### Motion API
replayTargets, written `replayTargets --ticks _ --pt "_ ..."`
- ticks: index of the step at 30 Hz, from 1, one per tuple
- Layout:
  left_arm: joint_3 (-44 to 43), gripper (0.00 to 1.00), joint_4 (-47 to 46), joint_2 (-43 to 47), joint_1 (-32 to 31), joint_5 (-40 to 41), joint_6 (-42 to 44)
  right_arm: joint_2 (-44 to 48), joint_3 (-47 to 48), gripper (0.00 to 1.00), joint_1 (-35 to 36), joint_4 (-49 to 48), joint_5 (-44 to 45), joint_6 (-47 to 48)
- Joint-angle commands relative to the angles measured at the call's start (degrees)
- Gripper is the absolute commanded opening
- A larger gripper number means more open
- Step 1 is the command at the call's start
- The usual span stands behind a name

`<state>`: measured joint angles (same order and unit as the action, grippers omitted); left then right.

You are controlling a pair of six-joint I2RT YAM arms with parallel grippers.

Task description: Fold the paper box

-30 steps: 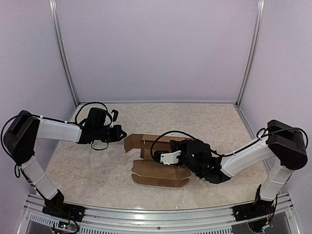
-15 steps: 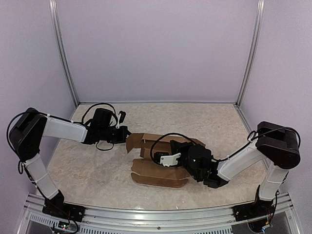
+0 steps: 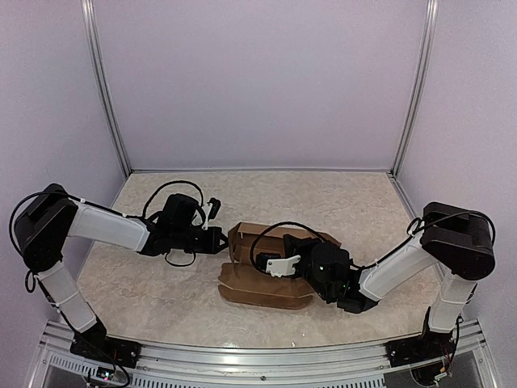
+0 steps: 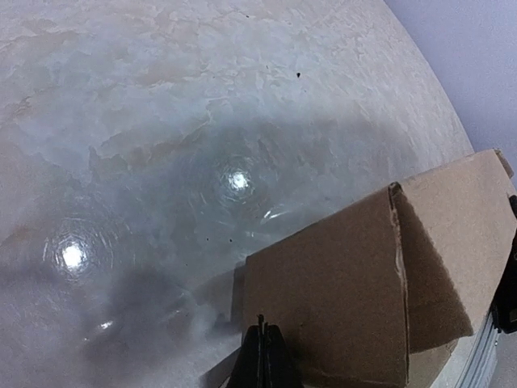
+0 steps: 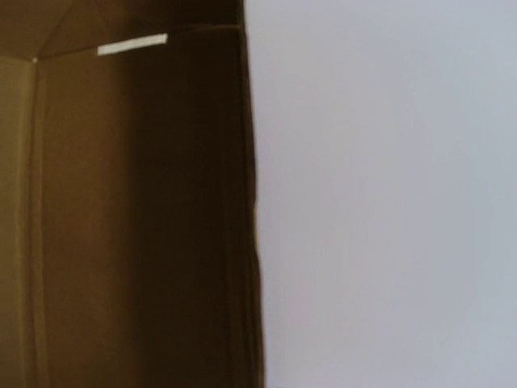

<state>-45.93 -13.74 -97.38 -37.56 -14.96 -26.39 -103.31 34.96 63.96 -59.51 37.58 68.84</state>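
Observation:
The paper box (image 3: 260, 289) is brown cardboard, half formed, at the middle of the table, with its front flap lying flat toward me. My left gripper (image 3: 224, 240) is shut and empty, with its tips pressed against the outside of the box's left side panel (image 4: 335, 295), which stands upright. In the left wrist view the shut fingertips (image 4: 262, 356) touch that panel low down. My right gripper (image 3: 295, 246) reaches into the box from the right. Its fingers do not show in the right wrist view, only the box's inner wall (image 5: 81, 210) close up and the pale purple wall beyond it.
The marbled tabletop (image 3: 161, 291) spreads round the box. Pale purple walls (image 3: 258, 81) and metal corner posts (image 3: 408, 89) enclose the back and sides. An aluminium rail (image 3: 258, 356) runs along the near edge by the arm bases.
My left arm has swung right and pushed the box's left side flap from splayed outward to upright. The right gripper has stayed in place inside the box.

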Motion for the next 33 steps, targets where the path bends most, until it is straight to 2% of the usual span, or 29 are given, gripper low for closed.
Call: replayTargets --ticks 1,7,14,33 --pt "1.29 0.00 -1.11 2.32 -1.00 3.80 1.49 -1.16 -0.38 0.00 0.46 0.47 1.16 -2.56" --pt "1.51 0.12 1.48 3.46 -3.04 9.02 3.40 -1.13 -0.25 0.00 0.47 2.94 0.60 -5.21" --pt "2.38 0.20 1.48 4.68 -3.49 9.98 4.56 -1.53 -0.55 0.00 0.46 3.07 0.71 -5.76" --pt "4.25 0.21 0.72 7.45 -6.91 9.44 8.17 -1.79 -0.42 0.00 0.62 5.13 0.41 -7.89"
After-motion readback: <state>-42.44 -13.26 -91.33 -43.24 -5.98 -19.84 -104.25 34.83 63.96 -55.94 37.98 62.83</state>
